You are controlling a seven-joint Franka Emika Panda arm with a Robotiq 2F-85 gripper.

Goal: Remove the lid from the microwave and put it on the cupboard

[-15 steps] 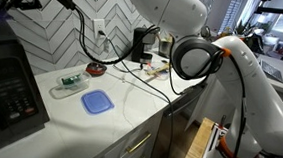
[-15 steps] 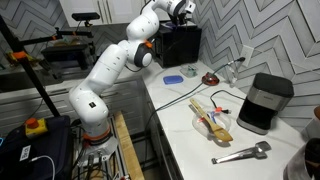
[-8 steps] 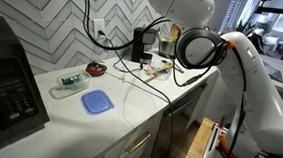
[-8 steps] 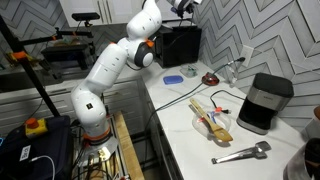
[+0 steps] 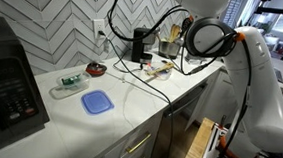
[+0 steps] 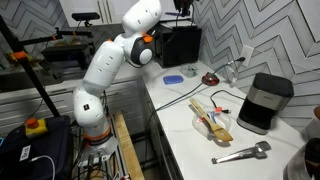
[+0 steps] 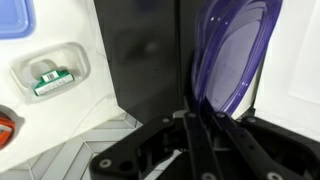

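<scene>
In the wrist view my gripper [image 7: 200, 112] is shut on the edge of the dark blue-purple translucent lid [image 7: 236, 55], which stands on edge between the fingers. The black microwave [image 7: 140, 60] lies below it. In an exterior view the microwave [image 5: 6, 80] stands at the left end of the white-topped cupboard [image 5: 130, 106], and the gripper is out of frame above it. In an exterior view the gripper [image 6: 186, 6] is at the top edge, above the microwave [image 6: 180, 45]; the cupboard top [image 6: 185, 115] runs toward the camera.
A flat light-blue square lid [image 5: 97, 102] lies on the cupboard near the microwave, next to a white tray with a green item [image 5: 69, 82]. Cables, a red dish [image 5: 96, 69], a black appliance [image 6: 264, 100], tongs [image 6: 240, 153] and a utensil dish [image 6: 212, 118] crowd the counter.
The arm has risen with the lid: the wrist and gripper moved up and out of the top of one exterior view and to the top edge of the other, away from the microwave's top.
</scene>
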